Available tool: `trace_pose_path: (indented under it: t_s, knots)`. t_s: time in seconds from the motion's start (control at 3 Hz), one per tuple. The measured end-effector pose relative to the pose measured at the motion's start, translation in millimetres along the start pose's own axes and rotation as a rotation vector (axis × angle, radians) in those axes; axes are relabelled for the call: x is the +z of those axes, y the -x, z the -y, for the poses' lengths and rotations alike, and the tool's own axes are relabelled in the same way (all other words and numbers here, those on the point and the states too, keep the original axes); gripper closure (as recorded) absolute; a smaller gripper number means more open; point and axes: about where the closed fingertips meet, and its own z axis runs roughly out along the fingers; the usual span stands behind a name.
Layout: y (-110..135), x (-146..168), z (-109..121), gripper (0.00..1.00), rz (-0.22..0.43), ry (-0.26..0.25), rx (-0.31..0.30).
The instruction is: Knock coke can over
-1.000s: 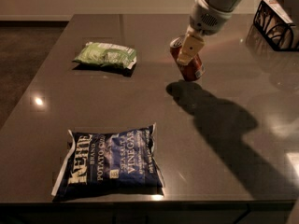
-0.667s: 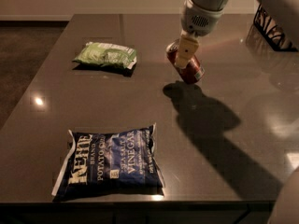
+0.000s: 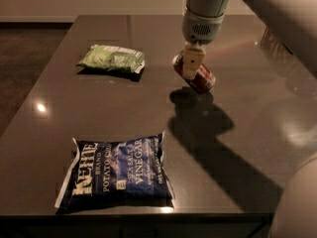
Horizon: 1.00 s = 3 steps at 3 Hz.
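Observation:
The coke can [image 3: 204, 81] is red with white script and is a little above the back middle of the dark table [image 3: 247, 133]. It leans steeply, its silver top pointing up and left and its base low at the right. My gripper [image 3: 192, 66] comes down from above on the grey arm and is right against the front of the can, covering its middle. A dark shadow lies on the table just below the can.
A green chip bag [image 3: 113, 58] lies at the back left. A blue Kettle chip bag [image 3: 119, 175] lies near the front edge. My arm's upper part fills the top right and a pale rounded robot part [image 3: 297, 207] the bottom right corner.
My gripper and arm have swung left. The can has tipped somewhat further over, its top moving left.

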Motion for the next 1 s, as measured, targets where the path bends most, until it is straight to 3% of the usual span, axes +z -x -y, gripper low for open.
trace_pose_path:
  t_s: [0.33,0.67,1.0]
  knots:
    - [4.4,8.6,-6.2,0.12,-0.021,0.021,-0.028]
    - [7.7,17.3,-12.8,0.0,-0.036,0.044,-0.05]
    - [7.7,17.3,-12.7,0.0,-0.036,0.044,-0.05]
